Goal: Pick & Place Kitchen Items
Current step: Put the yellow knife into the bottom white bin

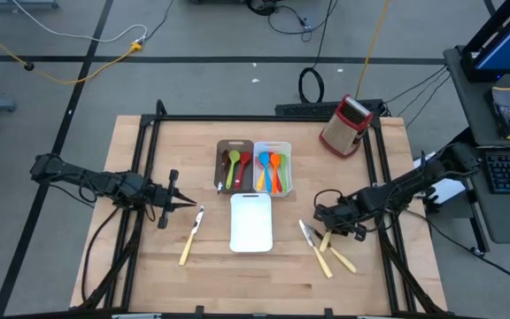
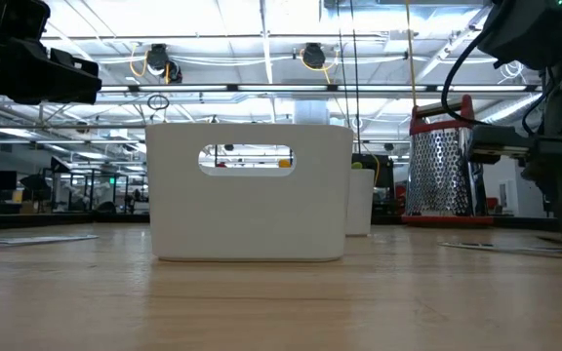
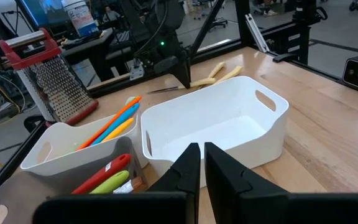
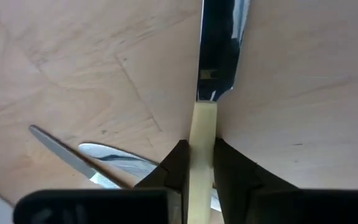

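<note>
Right tool (image 4: 197,163) clamped on a cream-handled metal knife (image 4: 205,124) flat on the wooden tabletop (image 1: 149,266), right of the empty white rectangular tray (image 1: 251,221) — two more knives (image 1: 312,237) crowd alongside. Left tool (image 1: 184,203) pinched together, left of the tray.

Four knives are lying on the table: one (image 1: 191,235) at lower left, three (image 1: 324,249) at lower right. Three trays are sitting mid-frame: a brown one (image 1: 223,146), a white one (image 1: 283,147) and an empty white one (image 1: 251,222). One grater (image 1: 345,126) is standing upper right.
</note>
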Tool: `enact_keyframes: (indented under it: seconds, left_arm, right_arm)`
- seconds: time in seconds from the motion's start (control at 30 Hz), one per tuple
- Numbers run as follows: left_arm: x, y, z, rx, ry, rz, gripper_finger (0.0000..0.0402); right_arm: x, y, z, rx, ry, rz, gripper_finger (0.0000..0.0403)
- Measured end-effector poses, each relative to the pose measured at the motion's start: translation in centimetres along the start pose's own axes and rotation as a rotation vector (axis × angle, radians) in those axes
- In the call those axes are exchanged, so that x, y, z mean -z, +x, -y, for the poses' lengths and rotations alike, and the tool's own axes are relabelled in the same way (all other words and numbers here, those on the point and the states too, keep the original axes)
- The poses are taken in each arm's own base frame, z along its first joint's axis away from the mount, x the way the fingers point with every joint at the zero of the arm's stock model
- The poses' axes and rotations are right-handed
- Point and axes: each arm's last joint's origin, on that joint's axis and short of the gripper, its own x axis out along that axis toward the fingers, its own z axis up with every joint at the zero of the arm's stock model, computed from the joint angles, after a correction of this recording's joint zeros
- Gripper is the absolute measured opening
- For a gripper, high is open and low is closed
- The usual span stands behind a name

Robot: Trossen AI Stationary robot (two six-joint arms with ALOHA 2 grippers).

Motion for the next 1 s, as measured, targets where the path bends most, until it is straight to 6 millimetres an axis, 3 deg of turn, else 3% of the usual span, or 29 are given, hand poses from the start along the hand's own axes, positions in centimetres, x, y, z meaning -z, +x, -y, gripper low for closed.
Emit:
enact_keyframes:
  seconds: [0.57, 1.0]
  left_arm:
    - [0.0, 0.0, 0.0, 0.001, -0.038, -0.004, 0.0028]
    - [0.0, 0.0, 0.0, 0.0, -0.043, -0.003, 0.0028]
  right_arm:
    - [0.2, -3.2, -0.4, -0.23, -0.008, -0.087, 0.004]
    - [1.4, -4.8, -2.1, -0.522, -0.081, -0.151, 0.004]
